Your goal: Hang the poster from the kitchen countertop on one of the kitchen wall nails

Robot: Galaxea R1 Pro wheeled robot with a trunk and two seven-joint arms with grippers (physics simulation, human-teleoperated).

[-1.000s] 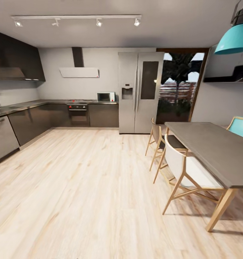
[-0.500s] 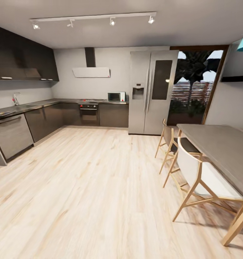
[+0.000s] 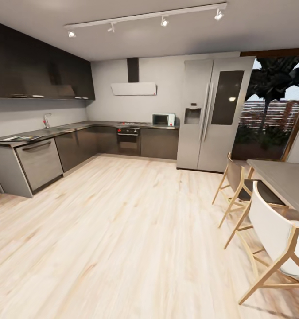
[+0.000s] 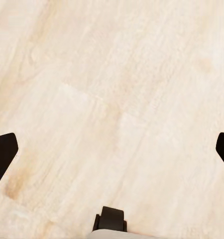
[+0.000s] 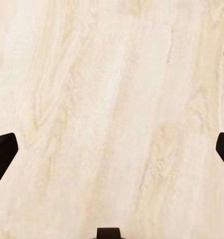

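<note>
Across the last second the whole head view has slid: the refrigerator (image 3: 215,113) and oven (image 3: 128,141) now sit further toward the picture's right, the dining table (image 3: 284,179) is almost out at the edge, and more of the kitchen surface (image 3: 56,130) with its tap (image 3: 46,119) has come in. That is the camera turning toward the robot's left, not the furniture moving, and I judge the robot to be swinging round to face the surface where the poster should be; it is still in the approach, with nothing picked up. On the near end of that surface lies a flat, thin thing with a dark edge (image 3: 20,138), possibly the poster, but it is too small and too foreshortened to read any art or lettering. It lies far ahead of both tools and off to the left. The left tool (image 4: 112,149) and the right tool (image 5: 112,149) each hang over bare wooden floor (image 3: 122,230), fingertips spread wide at the picture edges, holding nothing. No wall nail can be made out.
</note>
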